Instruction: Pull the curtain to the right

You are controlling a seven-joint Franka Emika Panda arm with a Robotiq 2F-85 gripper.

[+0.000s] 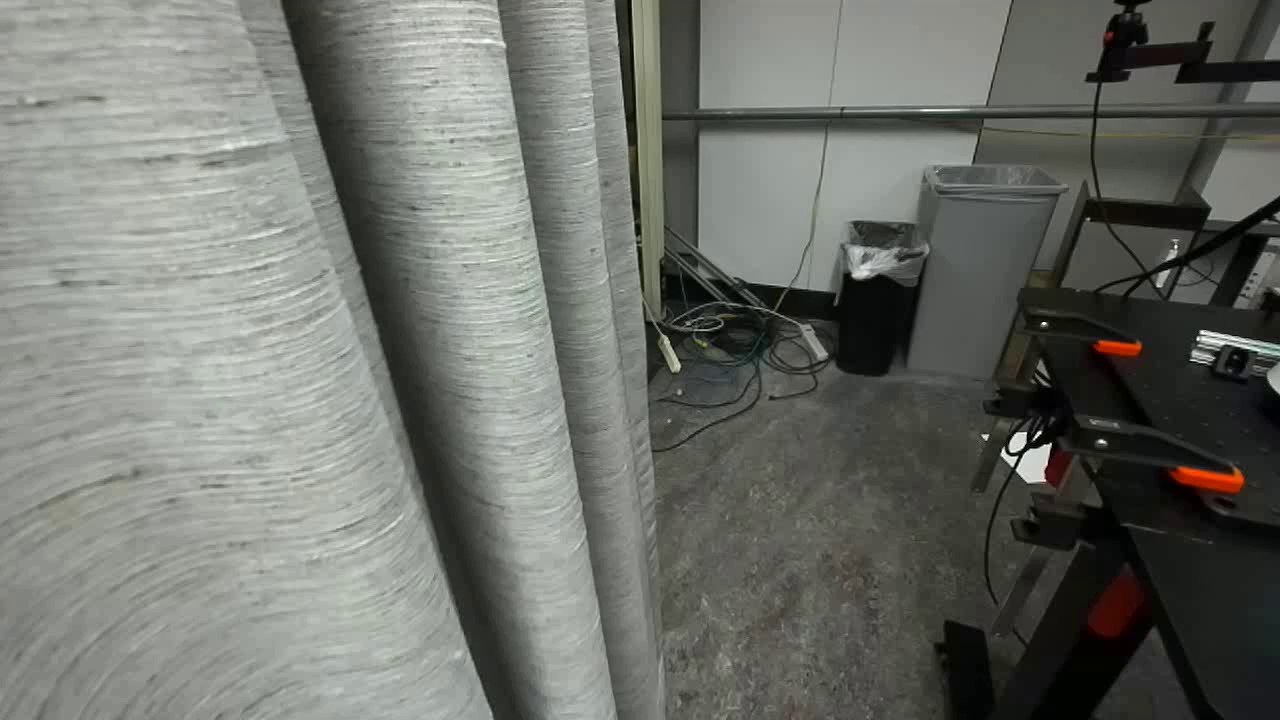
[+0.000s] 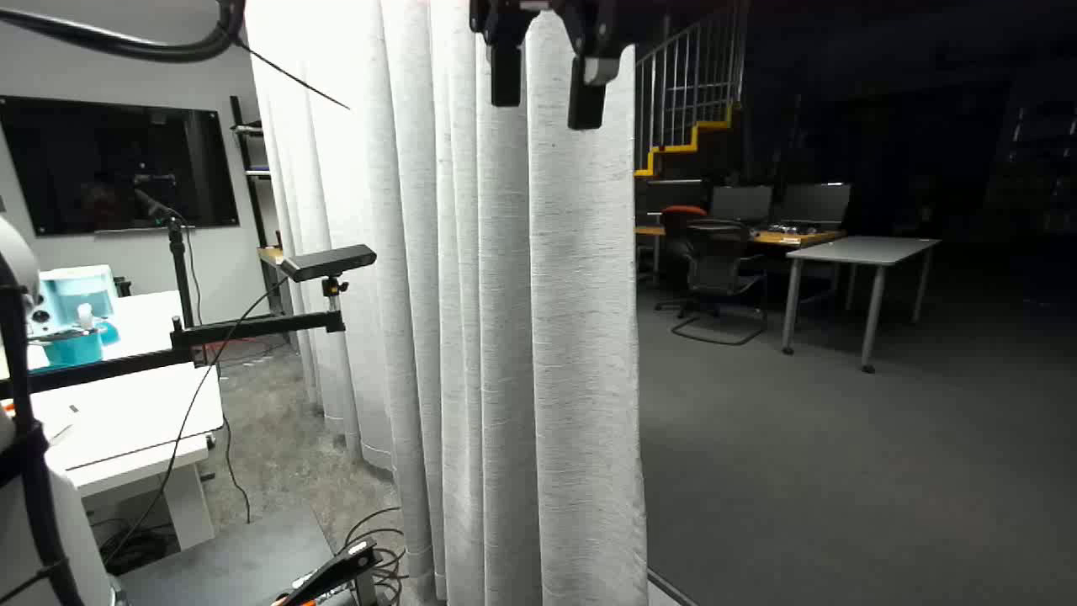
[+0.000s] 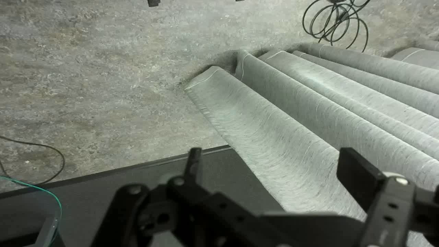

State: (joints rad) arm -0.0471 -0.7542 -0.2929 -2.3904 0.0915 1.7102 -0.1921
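Observation:
The curtain is a large light-grey drape with deep vertical folds. It fills the left side of an exterior view (image 1: 440, 300) and hangs through the middle of an exterior view (image 2: 580, 337). In the wrist view the curtain (image 3: 267, 130) runs from the floor to the lower right, its free edge passing behind the space between the fingers. My gripper (image 2: 545, 105) is at the top, in front of the curtain near its free edge. In the wrist view the gripper (image 3: 272, 154) has its fingers wide apart with nothing held. I cannot tell if a finger touches the fabric.
A camera (image 2: 328, 263) on a black arm stands left of the curtain, near a white table (image 2: 143, 412). A black table (image 1: 1180, 400) with orange-tipped clamps, a grey bin (image 1: 980, 270), a black bin (image 1: 875, 320) and floor cables (image 1: 740, 350) also show. Coiled cable (image 3: 337, 20) lies near the hem.

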